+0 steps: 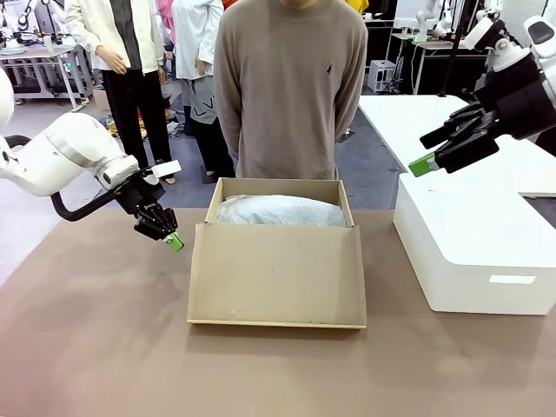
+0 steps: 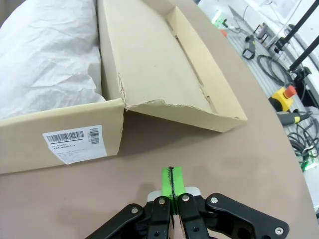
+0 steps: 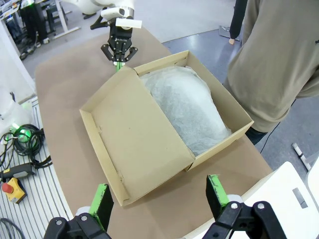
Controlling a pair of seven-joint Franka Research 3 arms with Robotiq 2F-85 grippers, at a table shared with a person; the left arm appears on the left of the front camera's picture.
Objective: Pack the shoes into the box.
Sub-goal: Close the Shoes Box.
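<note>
Now | box [image 1: 276, 276]: white tissue [image 1: 278, 211] hides its contents; left jaws pressed together; right jaws spread

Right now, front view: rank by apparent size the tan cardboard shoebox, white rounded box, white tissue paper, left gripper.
Tan cardboard shoebox and white rounded box: too alike, the latter cropped by the frame.
White tissue paper.
Left gripper.
</note>
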